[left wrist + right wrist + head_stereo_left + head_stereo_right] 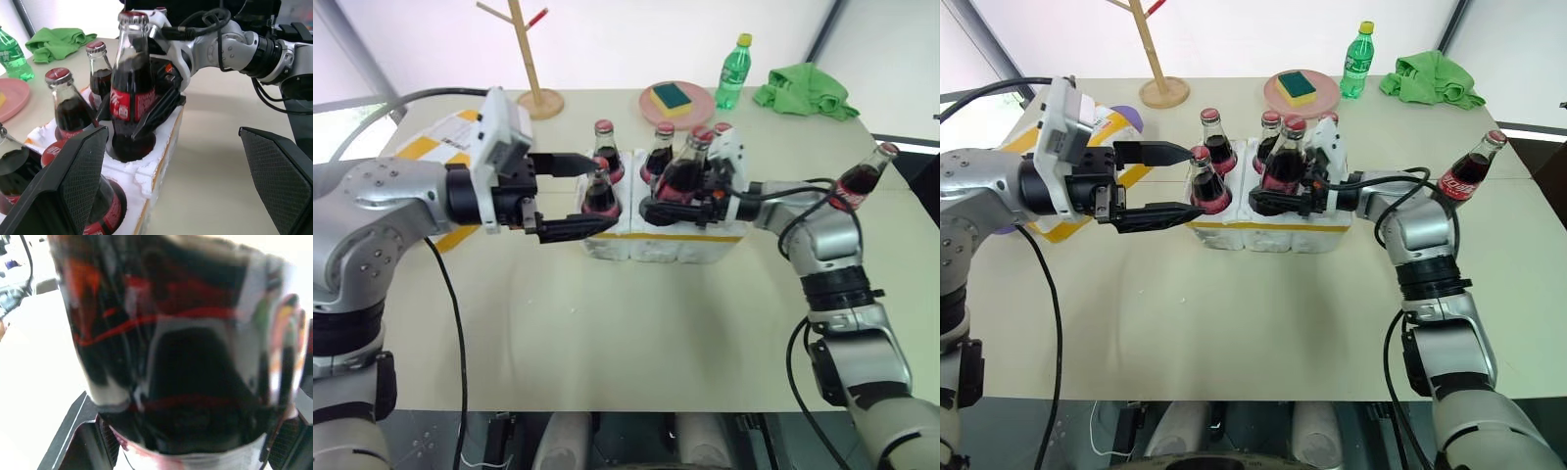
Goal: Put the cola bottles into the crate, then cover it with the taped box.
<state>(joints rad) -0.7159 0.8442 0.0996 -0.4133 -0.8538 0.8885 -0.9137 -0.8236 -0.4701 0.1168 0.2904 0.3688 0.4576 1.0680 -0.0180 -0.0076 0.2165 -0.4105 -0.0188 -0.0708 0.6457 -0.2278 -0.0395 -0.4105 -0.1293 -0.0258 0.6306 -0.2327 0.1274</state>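
The white foam crate (690, 247) stands mid-table with several cola bottles upright in its wells. My right gripper (664, 210) is shut on one cola bottle (683, 171), whose base sits in a front well (131, 147). My left gripper (599, 193) is open at the crate's left end, its fingers above and below the front-left bottle (600, 193) without touching it. Another cola bottle (860, 179) stands on the table beyond my right elbow. The taped box (435, 145) lies at the far left, partly hidden by my left arm.
Along the table's far edge are a wooden rack (536, 69), a pink plate (697, 101) with a sponge on it, a green plastic bottle (733, 73) and a green cloth (806, 90). Bare tabletop lies in front of the crate.
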